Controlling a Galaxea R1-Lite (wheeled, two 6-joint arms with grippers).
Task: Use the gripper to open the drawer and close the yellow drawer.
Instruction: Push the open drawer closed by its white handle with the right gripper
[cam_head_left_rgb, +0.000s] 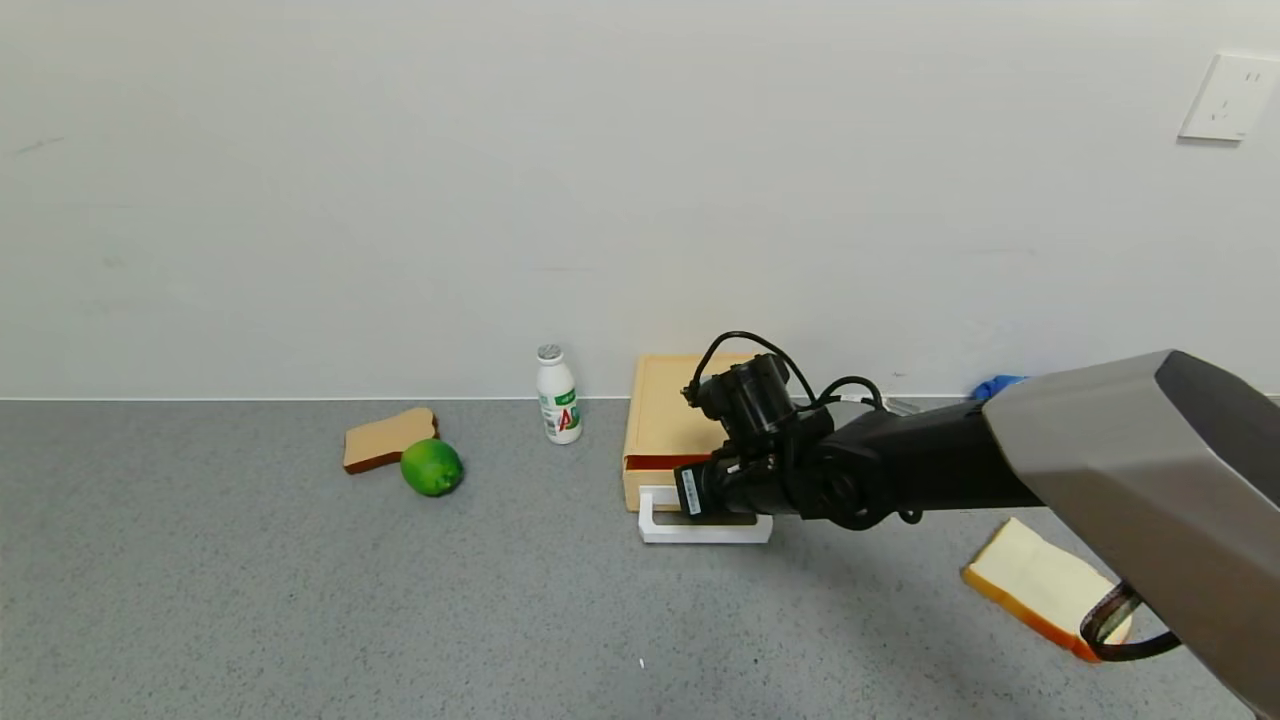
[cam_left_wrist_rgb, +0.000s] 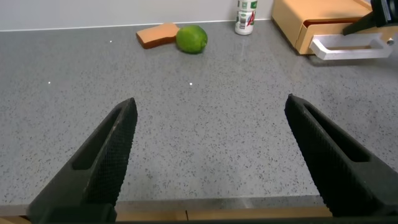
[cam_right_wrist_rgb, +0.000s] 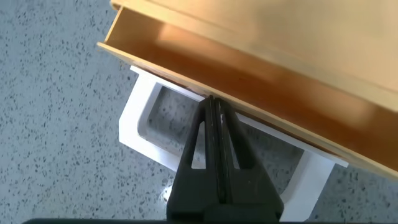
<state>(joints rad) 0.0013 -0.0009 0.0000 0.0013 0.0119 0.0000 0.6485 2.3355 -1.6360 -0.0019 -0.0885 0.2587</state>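
Grey speckled counter (cam_head_left_rgb: 300, 600) runs back to a white wall (cam_head_left_rgb: 400, 200). Left gripper (cam_left_wrist_rgb: 208, 155) hovers spread apart near the front edge; right gripper (cam_right_wrist_rgb: 214, 134), clenched empty, pokes into the white handle (cam_head_left_rgb: 700, 528) of one slightly open yellow drawer (cam_head_left_rgb: 660, 420). Two bread slices, one lime (cam_head_left_rgb: 432, 467), one bottle (cam_head_left_rgb: 558, 395).

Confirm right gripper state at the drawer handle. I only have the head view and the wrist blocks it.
Observer: The right gripper is shut, fingers pressed together, with the tips inside the white loop handle and not clamping it.
Operator: Drawer open at all?
Observer: Slightly. The right wrist view shows into the yellow drawer; its tray is partly out.
Operator: Left arm?
Observer: The left gripper is open, raised near the grey table's front edge, well away from the drawer.
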